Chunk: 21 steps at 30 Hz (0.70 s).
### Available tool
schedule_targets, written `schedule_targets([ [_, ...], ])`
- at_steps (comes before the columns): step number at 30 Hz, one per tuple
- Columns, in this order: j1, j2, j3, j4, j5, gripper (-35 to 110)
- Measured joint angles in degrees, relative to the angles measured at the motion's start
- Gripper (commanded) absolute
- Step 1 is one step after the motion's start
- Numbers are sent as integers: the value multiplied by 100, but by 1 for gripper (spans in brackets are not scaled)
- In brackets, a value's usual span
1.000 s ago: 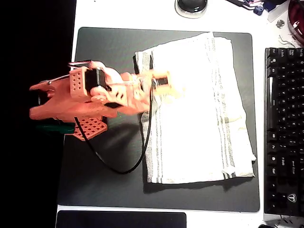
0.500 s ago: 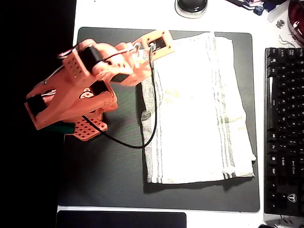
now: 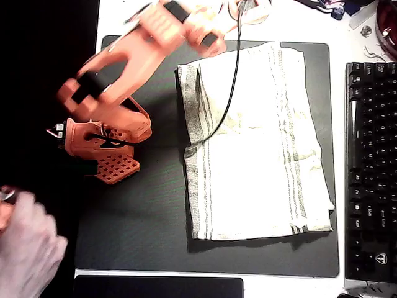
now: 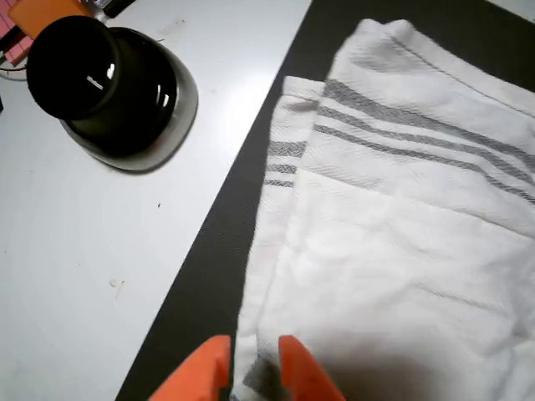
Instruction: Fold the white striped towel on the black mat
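- At the bottom edge of the wrist view, the gripper [image 4: 253, 368] shows two orange fingertips [image 4: 297, 368] a narrow gap apart, with nothing held between them, as far as I can judge.
- Outward from the claw, the towel spreads toward the upper right of the wrist frame; its grey stripes run slantwise there.
- From overhead, the towel [image 3: 260, 149] lies on the right half of the black mat [image 3: 142, 223], long axis top to bottom, and the blurred orange arm [image 3: 155, 37] reaches to the upper edge near the towel's top left corner.
- Counted: one towel, one mat, one arm, one black keyboard [image 3: 371, 167], one dark round object [image 4: 109, 83], one person's hand [image 3: 25, 248].
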Motion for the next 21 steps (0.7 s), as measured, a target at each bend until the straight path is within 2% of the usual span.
schedule_targets([
  [7, 35, -1978, -1195, 193, 44, 11],
  [21, 439, -2373, -817, -123, -141, 17],
])
